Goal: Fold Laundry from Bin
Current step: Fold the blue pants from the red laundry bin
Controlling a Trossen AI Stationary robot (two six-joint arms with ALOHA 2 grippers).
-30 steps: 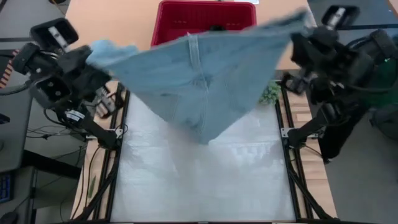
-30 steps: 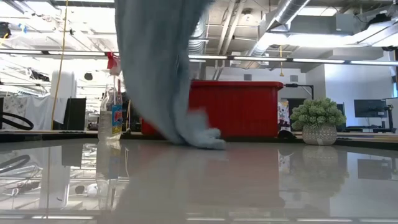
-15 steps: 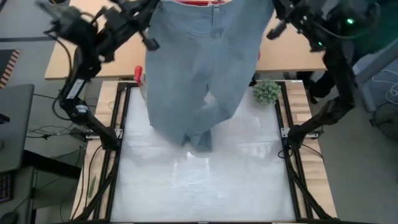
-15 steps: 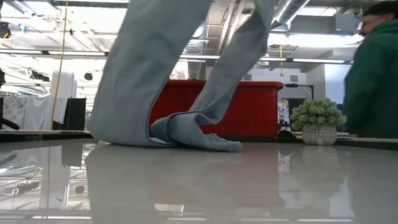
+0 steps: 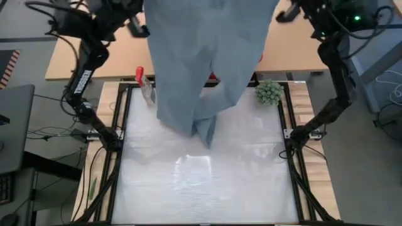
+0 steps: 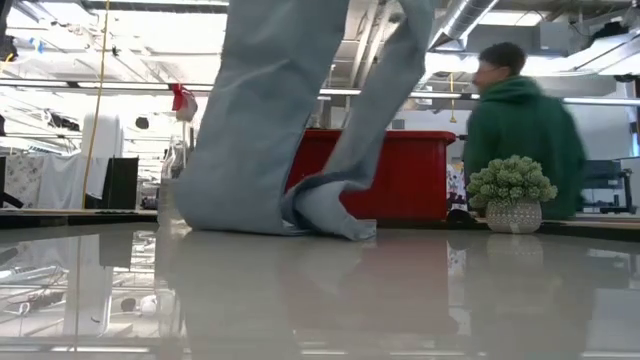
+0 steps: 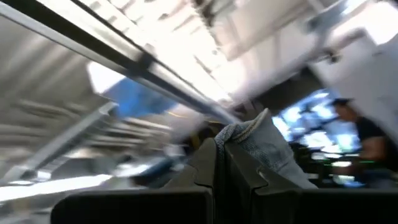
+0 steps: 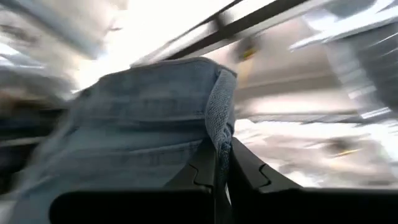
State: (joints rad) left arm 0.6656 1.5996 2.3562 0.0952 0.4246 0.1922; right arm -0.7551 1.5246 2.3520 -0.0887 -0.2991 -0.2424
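While both arms reach high over the table's far edge, 1 pair of faded denim jeans (image 5: 201,69) hangs between them, its 2 legs dropping to the table (image 5: 207,182).

High view: jeans span 11 to 1 o'clock and taper to a bunched hem near centre, touching the surface. Left arm (image 5: 88,56) at 10 o'clock, right arm (image 5: 336,69) at 2 o'clock; both pincers lie past the frame edge or behind cloth here. A green plant (image 5: 269,92) sits at 1 o'clock, a spray bottle (image 5: 143,83) at 11 o'clock just beside the cloth. The bin is almost wholly hidden from above.

Low view: the red bin (image 6: 415,175) shows behind the 2 legs, with the hems crumpled on the table in front of it. A person in a green hoodie (image 6: 520,130) stands beyond the plant.

Left wrist view: left gripper (image 7: 219,163) is clamped tight on a seamed edge of the jeans.

Right wrist view: right gripper (image 8: 222,163) pinches a hemmed fold of the jeans, fingers nearly together.
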